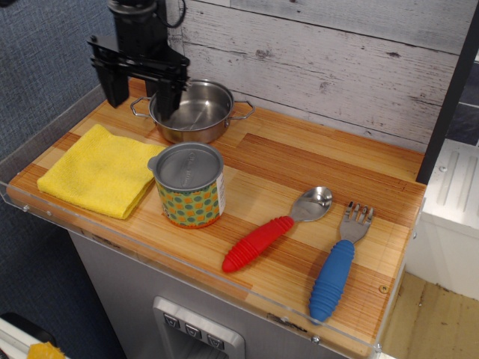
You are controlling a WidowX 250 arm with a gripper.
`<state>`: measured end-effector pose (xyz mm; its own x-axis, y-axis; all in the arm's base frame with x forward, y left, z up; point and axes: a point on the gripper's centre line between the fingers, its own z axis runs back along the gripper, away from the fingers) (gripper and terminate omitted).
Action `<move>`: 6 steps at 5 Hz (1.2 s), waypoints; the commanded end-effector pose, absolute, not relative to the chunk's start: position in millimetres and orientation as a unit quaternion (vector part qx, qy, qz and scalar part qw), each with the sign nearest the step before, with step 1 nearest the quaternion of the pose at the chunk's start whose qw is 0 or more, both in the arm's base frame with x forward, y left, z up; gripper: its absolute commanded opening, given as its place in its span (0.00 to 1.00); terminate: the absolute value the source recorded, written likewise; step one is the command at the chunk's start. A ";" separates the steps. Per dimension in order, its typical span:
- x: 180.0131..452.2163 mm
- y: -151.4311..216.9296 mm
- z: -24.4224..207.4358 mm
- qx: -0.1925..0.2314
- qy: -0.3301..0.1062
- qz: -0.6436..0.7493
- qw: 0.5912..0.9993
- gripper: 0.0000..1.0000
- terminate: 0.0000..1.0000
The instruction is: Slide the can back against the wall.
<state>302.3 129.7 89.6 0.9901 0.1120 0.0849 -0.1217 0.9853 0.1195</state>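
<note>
The can [190, 185] stands upright near the front of the wooden counter, grey lid with pull tab up, yellow dotted label facing me. The plank wall [329, 67] runs along the back of the counter, well behind the can. My black gripper [140, 96] hangs open and empty at the back left, above the left rim of the steel pot. It is behind and to the left of the can and does not touch it.
A steel two-handled pot [191, 111] stands between the can and the wall. A yellow cloth [101, 169] lies left of the can. A red-handled spoon [275, 228] and blue-handled fork [338, 263] lie at the right front. A blue wall [45, 60] bounds the left.
</note>
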 end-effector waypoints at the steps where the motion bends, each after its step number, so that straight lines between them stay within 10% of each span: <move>1: 257.6 117.9 115.2 0.061 -0.048 -0.039 0.996 1.00 0.00; 6: 228.8 91.8 69.9 0.069 0.009 -0.255 0.964 1.00 0.00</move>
